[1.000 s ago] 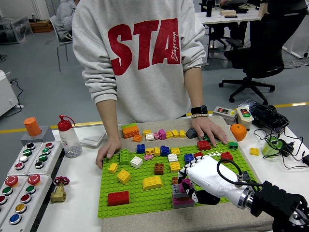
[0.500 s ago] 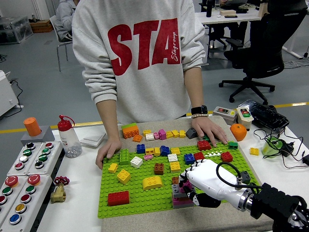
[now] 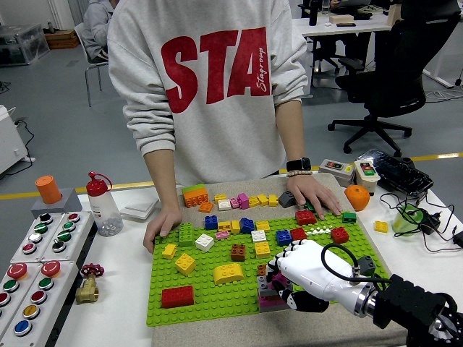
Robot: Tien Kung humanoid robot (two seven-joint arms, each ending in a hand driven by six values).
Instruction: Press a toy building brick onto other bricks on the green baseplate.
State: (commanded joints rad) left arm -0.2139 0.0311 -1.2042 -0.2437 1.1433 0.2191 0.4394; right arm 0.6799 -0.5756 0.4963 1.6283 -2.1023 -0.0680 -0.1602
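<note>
— Brick stack [image 3: 269, 289], where is it?
— At the near right part of the green baseplate [image 3: 210, 293], directly under the right hand [image 3: 304, 269].
— And the fingers?
— Curled down on the stack's top, pressing it. A person's hands [image 3: 163, 228] rest at the far edge.

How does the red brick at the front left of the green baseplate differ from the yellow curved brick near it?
The red brick is rectangular with a flat studded top; the yellow curved brick has a rounded, arched shape. The red brick sits nearer the table's front edge, the yellow one farther in. Both stand alone on the green baseplate, untouched.
</note>
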